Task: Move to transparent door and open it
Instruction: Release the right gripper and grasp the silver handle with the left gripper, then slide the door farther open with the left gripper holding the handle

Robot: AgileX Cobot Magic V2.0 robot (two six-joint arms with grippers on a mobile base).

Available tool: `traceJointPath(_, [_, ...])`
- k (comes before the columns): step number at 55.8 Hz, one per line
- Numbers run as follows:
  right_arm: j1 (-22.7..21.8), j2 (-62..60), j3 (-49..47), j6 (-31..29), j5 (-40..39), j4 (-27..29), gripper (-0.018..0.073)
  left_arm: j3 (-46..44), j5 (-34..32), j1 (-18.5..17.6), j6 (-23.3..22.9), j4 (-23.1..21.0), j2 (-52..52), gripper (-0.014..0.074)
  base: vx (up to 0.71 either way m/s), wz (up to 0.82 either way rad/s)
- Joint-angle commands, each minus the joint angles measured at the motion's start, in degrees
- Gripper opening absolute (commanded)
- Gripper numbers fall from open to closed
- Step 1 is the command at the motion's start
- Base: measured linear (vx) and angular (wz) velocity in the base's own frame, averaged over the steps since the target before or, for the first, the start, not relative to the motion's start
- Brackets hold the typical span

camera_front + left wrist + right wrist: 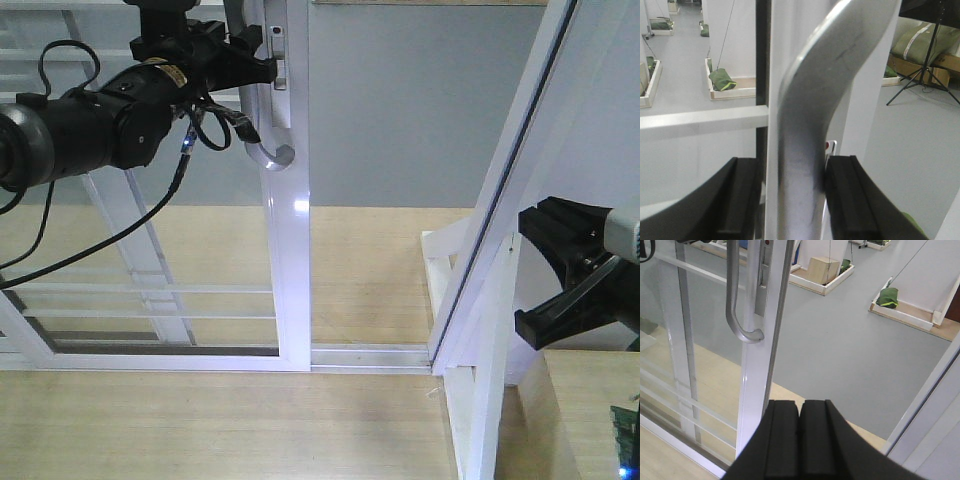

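Note:
The transparent door (286,250) is a white-framed glass panel with thin horizontal bars, standing at the left. A gap lies between its stile and the frame on the right. Its curved grey handle (268,150) runs down the stile. My left gripper (258,65) is open around the upper handle. In the left wrist view the handle (800,130) fills the space between the black fingers (842,195). The right finger touches it and a sliver of white stile shows on the left. My right gripper (800,402) is shut on nothing, well back from the door (757,365) and its handle (732,295).
A slanted white frame post (500,220) bounds the doorway on the right. The floor track (370,355) crosses the opening. A wooden surface (590,410) sits at bottom right. Beyond the door lie grey floor, a tripod (925,75) and green bags (722,80) in low white boxes.

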Motion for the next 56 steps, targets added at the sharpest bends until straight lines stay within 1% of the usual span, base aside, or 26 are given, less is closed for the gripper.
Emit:
traceJointPath(1, [-0.09,-0.2,-1.68,-0.73,-4.5,-0.41,-0.0001,-4.25,-2.98,-0.32,-0.78,-0.74,-1.84,0.0427,0.0,0.0])
traceJointPath(10, [-0.09,-0.2,-1.68,-0.73,-4.34,-0.41,-0.0001,-7.56,0.17,-0.61,-0.78,-0.77,-0.13,0.0422,0.0,0.0])
traceJointPath(13, [-0.09,-0.2,-1.68,-0.68,-4.19,-0.41,-0.0001,-8.01,1.87,-0.61,-0.96,-0.87,-0.13,0.0408,0.0,0.0])
traceJointPath(17, [-0.09,-0.2,-1.68,-0.68,-4.14,-0.36,-0.0001,-8.22,4.02,-0.56,-1.07,-0.87,-0.18,0.0367,0.0,0.0])
traceJointPath(23, [-0.09,-0.2,-1.68,-0.68,-3.94,-0.36,-0.0001,-8.36,7.5,-0.42,-1.07,-0.92,-0.18,0.0258,0.0,0.0])
traceJointPath(29, [-0.09,-0.2,-1.68,-0.68,-3.94,-0.36,-0.0001,-8.36,9.67,0.23,-1.07,-0.92,-0.44,0.0104,0.0,0.0])
traceJointPath(34, [-0.09,-0.2,-1.68,-0.68,-3.94,-0.36,-0.0001,-8.36,10.88,0.81,-1.07,-0.92,-1.28,-0.0001,0.0,0.0])
traceJointPath(56, [-0.09,-0.2,-1.68,-0.63,-3.63,0.0,-0.0001,-8.36,15.01,5.54,-1.07,-0.81,-6.0,-0.0006,0.0,0.0])
